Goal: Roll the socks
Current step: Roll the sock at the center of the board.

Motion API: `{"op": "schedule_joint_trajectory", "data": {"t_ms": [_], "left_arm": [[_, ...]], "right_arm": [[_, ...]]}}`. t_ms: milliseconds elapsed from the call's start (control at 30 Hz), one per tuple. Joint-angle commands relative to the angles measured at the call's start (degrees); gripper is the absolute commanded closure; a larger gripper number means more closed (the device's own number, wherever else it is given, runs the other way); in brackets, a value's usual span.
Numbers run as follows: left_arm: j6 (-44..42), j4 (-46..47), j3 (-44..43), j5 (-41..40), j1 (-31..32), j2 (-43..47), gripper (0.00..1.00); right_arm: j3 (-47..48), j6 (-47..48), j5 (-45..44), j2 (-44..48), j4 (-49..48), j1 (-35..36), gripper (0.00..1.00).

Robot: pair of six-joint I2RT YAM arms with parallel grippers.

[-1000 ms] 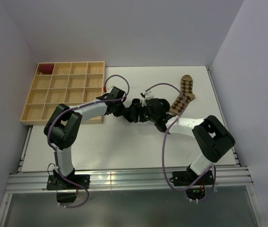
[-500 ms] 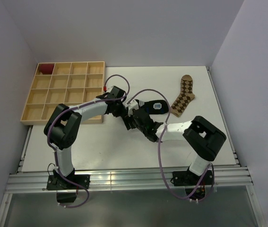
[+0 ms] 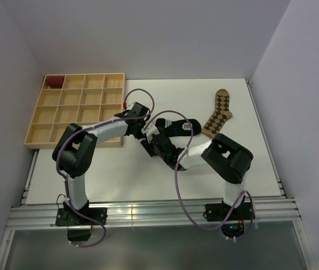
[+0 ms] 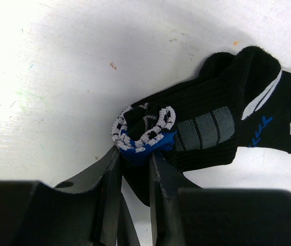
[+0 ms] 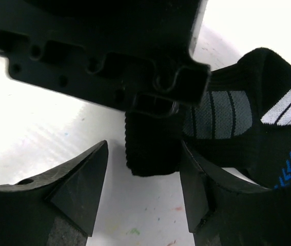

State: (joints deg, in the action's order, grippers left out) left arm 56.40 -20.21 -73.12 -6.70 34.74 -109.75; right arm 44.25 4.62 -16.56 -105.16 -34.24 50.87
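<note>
White table: black sock mid-table, long axis left-right, rolled end pointing left, pinched by left gripper. Right gripper jaws spread astride that roll. Tan sock beside it, slanted, cuff pointing away.

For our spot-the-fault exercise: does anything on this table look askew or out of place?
Only mildly. The black sock with blue and grey patches has one end crumpled into a tight curl in the jaws of the left gripper, the rest flat. The tan argyle sock lies slanted, apart, unrolled.
</note>
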Motion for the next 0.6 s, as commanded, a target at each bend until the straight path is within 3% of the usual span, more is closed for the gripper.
{"op": "schedule_joint_trajectory", "data": {"t_ms": [0, 100, 200, 333, 367, 567], "left_arm": [[-2.17, -6.43, 0.79, 0.55, 0.33, -1.69, 0.76], [-2.09, -6.42, 0.79, 0.81, 0.33, -1.78, 0.76], [-1.91, -6.25, 0.79, 0.9, 0.33, -1.95, 0.76], [-1.38, -5.37, 1.66, 1.43, 0.33, -1.26, 0.72], [-1.3, -5.02, 1.93, 1.43, 0.33, -0.99, 0.7], [0.11, -3.0, 4.21, 0.2, 0.33, 2.43, 0.4]], "right_arm": [[2.51, 1.44, -0.93, -2.41, -2.59, 0.19, 0.37], [2.68, 1.53, -1.2, -3.46, -2.76, 0.19, 0.42], [2.51, 1.79, -1.11, -3.91, -3.2, 0.28, 0.55], [2.77, 0.57, 0.11, -4.08, -2.15, 0.11, 0.93], [2.69, 0.39, 0.56, -4.0, -1.45, 0.1, 0.98], [3.04, -4.53, 13.53, -1.63, 4.08, -3.14, 1.0]]}}
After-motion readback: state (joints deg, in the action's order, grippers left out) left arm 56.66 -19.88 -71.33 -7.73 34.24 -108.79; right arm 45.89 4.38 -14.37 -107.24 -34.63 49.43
